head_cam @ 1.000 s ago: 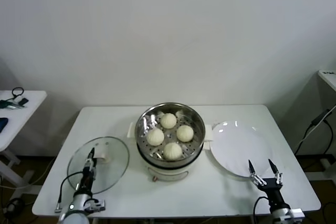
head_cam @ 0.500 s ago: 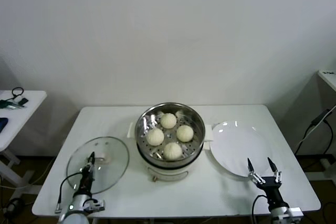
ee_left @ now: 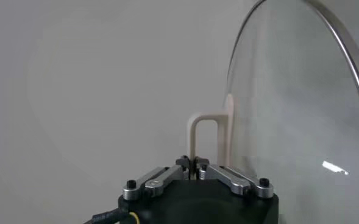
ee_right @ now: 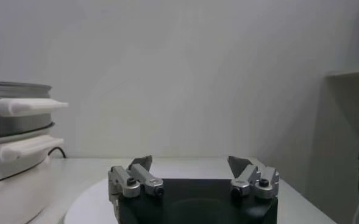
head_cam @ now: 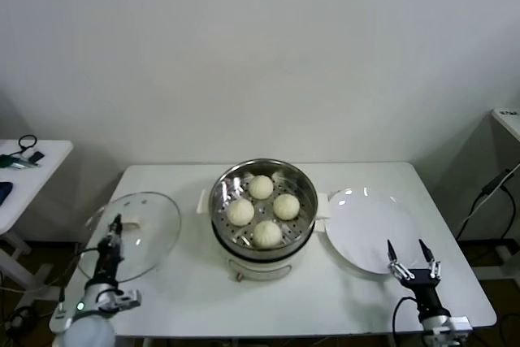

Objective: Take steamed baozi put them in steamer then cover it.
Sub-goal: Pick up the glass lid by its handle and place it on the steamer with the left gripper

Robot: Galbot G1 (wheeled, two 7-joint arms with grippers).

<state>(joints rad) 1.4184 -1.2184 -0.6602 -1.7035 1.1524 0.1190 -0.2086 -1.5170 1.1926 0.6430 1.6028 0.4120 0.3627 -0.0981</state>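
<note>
Several steamed baozi (head_cam: 262, 210) lie on the perforated tray of the steamer (head_cam: 263, 237), mid-table. The cover (head_cam: 132, 236), a glass lid with a metal rim, hangs tilted over the table's left edge. My left gripper (head_cam: 114, 223) is shut on the cover's white bar handle (ee_left: 199, 136), and the lid's rim (ee_left: 348, 61) shows in the left wrist view. My right gripper (head_cam: 413, 253) stands open near the table's front right, with nothing between its fingers (ee_right: 191, 163).
A flat white plate (head_cam: 370, 231) lies right of the steamer, just behind the right gripper. The steamer's white side handles (ee_right: 28, 107) show in the right wrist view. A small side table (head_cam: 24, 170) stands far left.
My left gripper has shut on the cover's handle, then lifted the cover and carried it left, tilted, off the table surface. The right arm has barely moved.
</note>
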